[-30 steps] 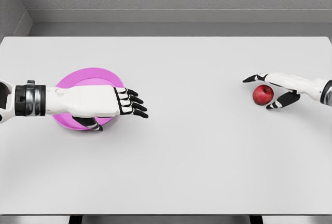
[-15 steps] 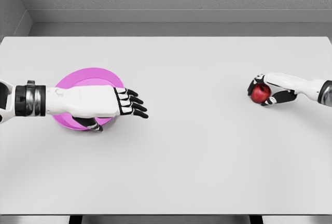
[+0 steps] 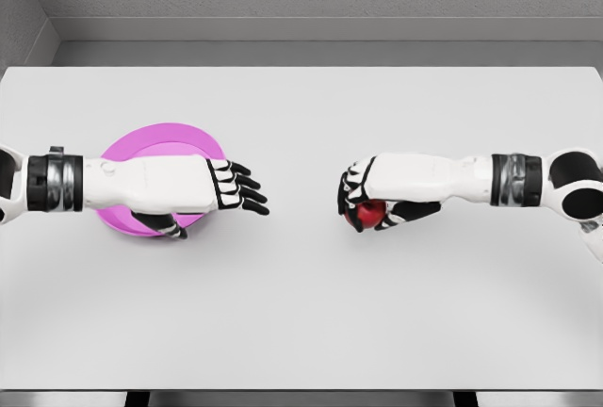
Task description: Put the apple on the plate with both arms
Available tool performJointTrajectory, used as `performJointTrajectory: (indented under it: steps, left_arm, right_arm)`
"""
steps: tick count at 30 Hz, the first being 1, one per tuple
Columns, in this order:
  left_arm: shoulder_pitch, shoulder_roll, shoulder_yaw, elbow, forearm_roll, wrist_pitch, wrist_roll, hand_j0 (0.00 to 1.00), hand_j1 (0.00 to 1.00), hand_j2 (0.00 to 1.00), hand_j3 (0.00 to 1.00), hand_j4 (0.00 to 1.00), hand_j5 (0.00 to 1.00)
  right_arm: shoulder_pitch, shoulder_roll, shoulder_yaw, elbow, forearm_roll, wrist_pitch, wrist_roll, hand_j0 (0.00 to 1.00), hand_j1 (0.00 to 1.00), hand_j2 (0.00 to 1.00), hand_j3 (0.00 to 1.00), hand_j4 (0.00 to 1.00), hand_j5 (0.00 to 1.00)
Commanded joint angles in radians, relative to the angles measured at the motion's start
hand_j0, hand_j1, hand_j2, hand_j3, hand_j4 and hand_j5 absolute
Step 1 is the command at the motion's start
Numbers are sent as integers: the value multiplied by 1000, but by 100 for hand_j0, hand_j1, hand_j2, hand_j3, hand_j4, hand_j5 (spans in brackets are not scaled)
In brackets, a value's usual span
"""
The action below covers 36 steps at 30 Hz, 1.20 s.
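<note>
**Apple in the right hand, handover ahead**

The right hand (image 3: 369,202) is clamped around the small round red apple (image 3: 368,212), fingers curled over its top and thumb beneath — the fruit peeks out below the palm, near mid-table. The left hand (image 3: 229,188) waits opposite, fingers loosely extended, holding nothing, hovering over the flat round pink plate (image 3: 155,139).

To do this well, bring the apple across level and release only once it is supported. Being nearly spherical, it has no clear long axis; its stem direction is hidden.
</note>
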Motion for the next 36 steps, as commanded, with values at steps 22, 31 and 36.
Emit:
performJointTrajectory:
  steps: [22,31,36]
  left_arm:
    - [-48,-113,-59,0,6,2,0,100,100,100,100,100,100]
    - [-202,-441,-240,268,-3,2,0,100,100,100,100,100,100]
    - [-201,-447,-257,273,-91,2,0,100,100,100,100,100,100]
  right_arm:
    - [77,-34,-473,407,-116,2,-1,100,100,100,100,100,100]
    - [103,-37,-473,404,-116,2,-1,100,100,100,100,100,100]
    - [104,-41,-473,400,-114,2,-1,100,100,100,100,100,100]
